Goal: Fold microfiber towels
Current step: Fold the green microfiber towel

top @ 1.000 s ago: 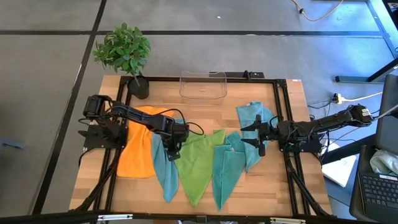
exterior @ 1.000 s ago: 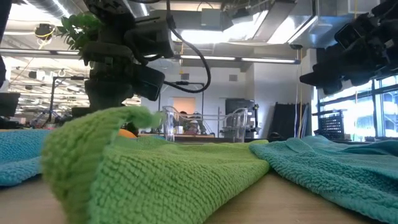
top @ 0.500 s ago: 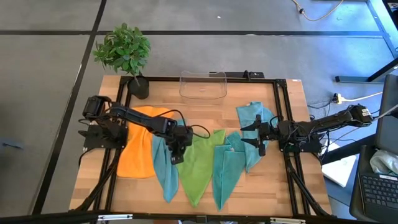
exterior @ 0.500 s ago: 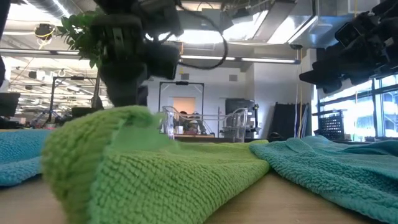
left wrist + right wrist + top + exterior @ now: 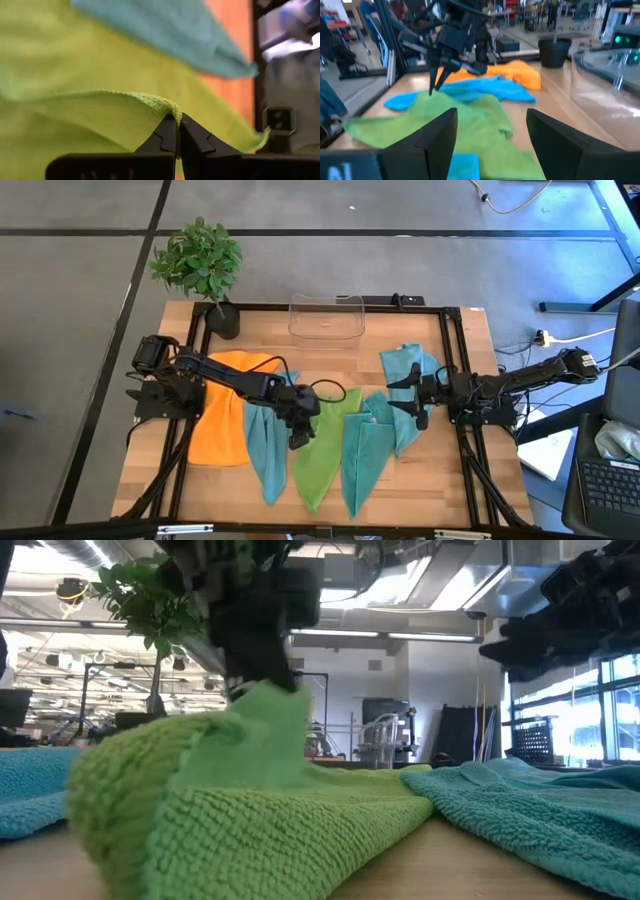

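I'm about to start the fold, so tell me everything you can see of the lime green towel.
The lime green towel is a soft, looped-pile cloth lying rumpled mid-table between two teal towels, tapering toward the front edge. The left hand, shut, pinches its left edge, lifting a fold off the wood.

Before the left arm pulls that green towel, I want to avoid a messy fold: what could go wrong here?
The left gripper pinches only a thin bit of the green towel's edge, so it may slip out. That towel lies against the teal towels on both sides, so a pull could drag them along. The right gripper waits open above a teal towel, so nothing pins the green one down and it may bunch.
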Robot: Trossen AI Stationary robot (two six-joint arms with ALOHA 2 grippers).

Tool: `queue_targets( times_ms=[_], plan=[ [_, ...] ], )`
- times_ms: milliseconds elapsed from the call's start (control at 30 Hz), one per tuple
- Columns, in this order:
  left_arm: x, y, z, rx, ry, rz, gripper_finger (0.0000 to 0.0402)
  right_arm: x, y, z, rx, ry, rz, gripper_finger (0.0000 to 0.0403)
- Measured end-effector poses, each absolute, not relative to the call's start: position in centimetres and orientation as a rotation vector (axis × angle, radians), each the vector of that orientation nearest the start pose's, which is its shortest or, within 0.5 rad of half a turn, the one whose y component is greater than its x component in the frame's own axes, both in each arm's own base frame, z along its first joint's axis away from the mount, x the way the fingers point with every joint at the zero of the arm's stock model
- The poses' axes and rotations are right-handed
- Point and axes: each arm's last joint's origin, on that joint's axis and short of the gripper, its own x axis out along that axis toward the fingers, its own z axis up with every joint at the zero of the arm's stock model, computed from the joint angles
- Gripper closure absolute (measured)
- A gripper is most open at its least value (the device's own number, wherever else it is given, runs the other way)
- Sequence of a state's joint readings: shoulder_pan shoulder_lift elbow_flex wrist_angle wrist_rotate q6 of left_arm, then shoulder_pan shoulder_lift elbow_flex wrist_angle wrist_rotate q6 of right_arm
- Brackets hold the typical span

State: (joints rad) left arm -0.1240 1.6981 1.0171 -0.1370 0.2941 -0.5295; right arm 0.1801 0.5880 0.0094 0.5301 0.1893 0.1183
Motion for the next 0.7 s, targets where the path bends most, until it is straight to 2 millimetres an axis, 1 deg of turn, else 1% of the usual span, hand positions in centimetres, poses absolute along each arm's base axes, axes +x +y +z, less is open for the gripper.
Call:
queue_targets(
  times_ms=[67,167,267,367,433,533,700],
  plan=[
    [34.7,-5.0,19.2,-0.574,0.854,-0.176,0.0401,13.5,1.9,16.7,0.088,0.034,-0.003,0.0163],
    [35.1,-4.9,19.6,-0.575,0.801,-0.196,0.0401,14.1,2.0,18.5,0.008,0.032,-0.002,0.0163],
    [35.2,-5.1,19.7,-0.574,0.782,-0.205,0.0401,15.3,2.2,20.3,-0.066,0.088,-0.025,0.0163],
    [35.4,-5.5,20.0,-0.558,0.742,-0.200,0.0401,16.8,2.5,21.7,-0.109,0.141,-0.012,0.0163],
    [35.5,-5.7,20.2,-0.534,0.711,-0.196,0.0401,17.9,2.8,21.9,-0.141,0.196,0.042,0.0163],
    [35.5,-6.1,20.2,-0.477,0.682,-0.163,0.0401,19.6,3.4,21.2,-0.193,0.278,0.145,0.0163],
    [35.4,-6.7,20.2,-0.449,0.669,-0.129,0.0401,22.5,4.0,20.2,-0.242,0.365,0.194,0.0163]
  ],
)
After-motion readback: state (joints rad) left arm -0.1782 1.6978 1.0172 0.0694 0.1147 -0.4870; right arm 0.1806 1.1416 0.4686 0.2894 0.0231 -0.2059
